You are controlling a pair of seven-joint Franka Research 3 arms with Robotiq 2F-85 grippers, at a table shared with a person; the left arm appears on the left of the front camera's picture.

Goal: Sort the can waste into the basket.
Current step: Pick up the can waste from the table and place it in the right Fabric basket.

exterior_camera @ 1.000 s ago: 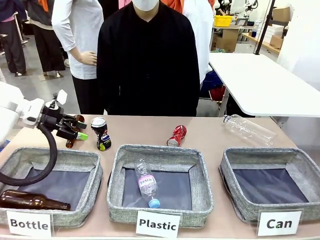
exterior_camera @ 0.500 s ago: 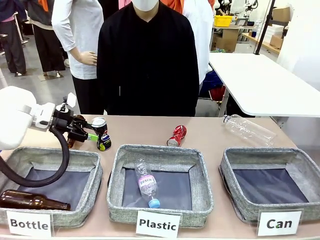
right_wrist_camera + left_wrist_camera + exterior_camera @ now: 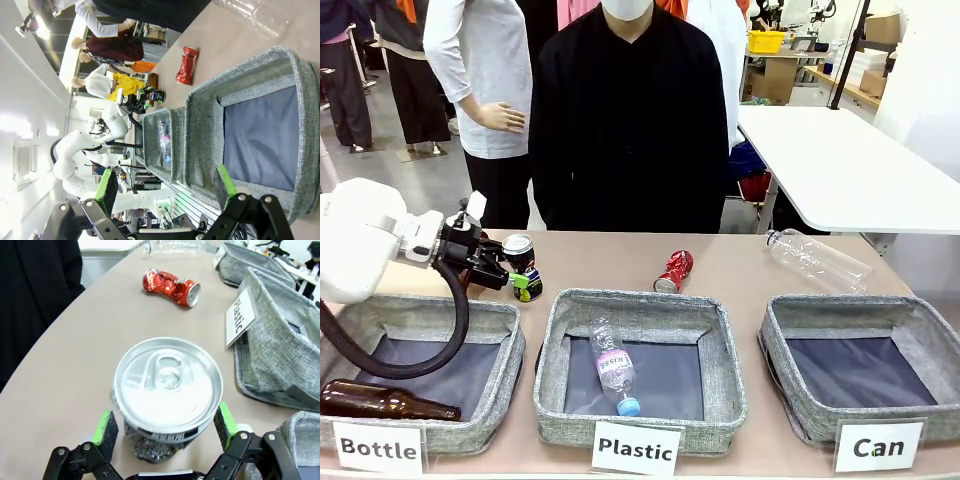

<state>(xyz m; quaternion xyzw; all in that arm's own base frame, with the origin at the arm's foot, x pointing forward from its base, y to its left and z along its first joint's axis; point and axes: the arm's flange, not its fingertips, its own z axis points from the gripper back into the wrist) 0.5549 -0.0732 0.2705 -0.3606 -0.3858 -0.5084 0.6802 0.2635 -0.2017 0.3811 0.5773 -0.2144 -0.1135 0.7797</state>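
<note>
A dark Pepsi can (image 3: 519,254) with a silver top stands upright on the table behind the left basket. My left gripper (image 3: 518,276) is open around it. In the left wrist view the can (image 3: 167,385) sits between the two green pads (image 3: 106,426), and the jaws stand wide. A crushed red can (image 3: 674,270) lies farther right on the table and is seen again as the red can (image 3: 171,286). The grey basket (image 3: 778,318) with the "Can" card is at the right with nothing in it. My right gripper (image 3: 165,192) hangs open to the right of that basket (image 3: 280,56).
The middle "Plastic" basket (image 3: 556,330) holds a clear bottle (image 3: 613,368). The left "Bottle" basket (image 3: 430,312) holds a brown bottle (image 3: 385,400). Another clear plastic bottle (image 3: 817,260) lies at the back right. A person in black (image 3: 630,120) stands at the far edge.
My left gripper has moved right, from just left of the Pepsi can, and its fingers now straddle the can. The right arm and the cans have not moved.
</note>
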